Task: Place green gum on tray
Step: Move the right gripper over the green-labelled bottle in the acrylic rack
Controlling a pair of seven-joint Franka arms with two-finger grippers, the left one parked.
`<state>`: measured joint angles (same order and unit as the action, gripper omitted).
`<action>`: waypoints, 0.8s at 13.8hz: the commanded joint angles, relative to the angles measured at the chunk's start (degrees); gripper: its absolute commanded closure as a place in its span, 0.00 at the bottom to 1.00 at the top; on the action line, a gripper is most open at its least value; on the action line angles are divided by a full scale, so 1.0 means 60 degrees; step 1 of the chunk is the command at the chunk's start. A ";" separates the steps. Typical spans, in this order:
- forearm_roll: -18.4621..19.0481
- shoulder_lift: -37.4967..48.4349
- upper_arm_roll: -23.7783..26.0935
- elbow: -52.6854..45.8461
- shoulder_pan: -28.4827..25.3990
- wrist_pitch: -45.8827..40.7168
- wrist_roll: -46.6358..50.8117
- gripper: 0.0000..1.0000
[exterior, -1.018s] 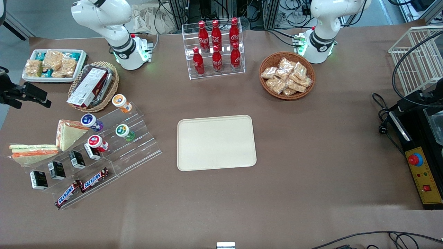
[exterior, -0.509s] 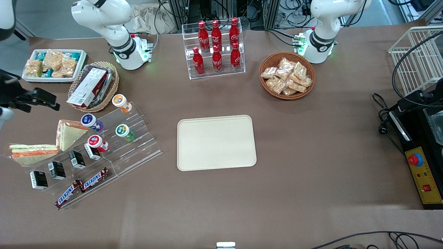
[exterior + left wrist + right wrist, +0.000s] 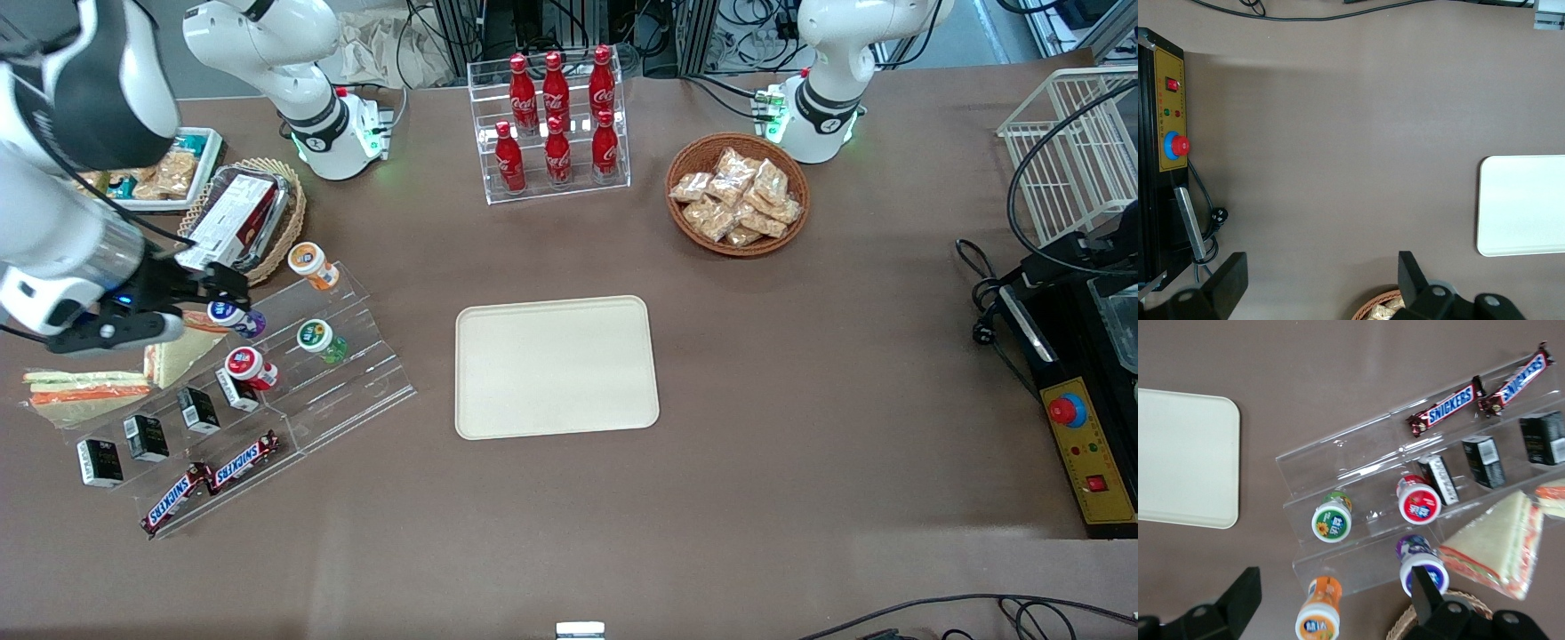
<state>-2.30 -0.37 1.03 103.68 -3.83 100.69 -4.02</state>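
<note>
The gripper (image 3: 191,298), fingers spread wide, hovers above the purple bottle (image 3: 233,316), near the green gum (image 3: 318,340).

The tray (image 3: 556,366) lies flat mid-bench (image 3: 800,444). Toward the working arm's end stands a stepped clear rack (image 3: 267,391); the green gum (image 3: 320,340) sits on one of its middle steps, beside the red bottle (image 3: 250,368). The orange bottle (image 3: 312,265) sits on the rack's top step, farther from the front camera than the green gum. The hand (image 3: 200,298), fingers spread, hangs above the rack just beside the purple bottle (image 3: 235,317), apart from the green gum
</note>
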 commanded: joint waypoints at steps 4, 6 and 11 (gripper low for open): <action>-0.0129 0.0604 0.0047 0.2301 0.0068 0.1950 -0.1101 0.00; -0.0129 0.0633 0.0033 0.3179 0.0068 0.2886 -0.1249 0.00; -0.0129 0.0429 0.0047 0.4618 -0.0107 0.4910 -0.1234 0.00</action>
<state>-2.30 1.02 1.21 127.72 -4.05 126.15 -10.51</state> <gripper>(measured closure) 0.000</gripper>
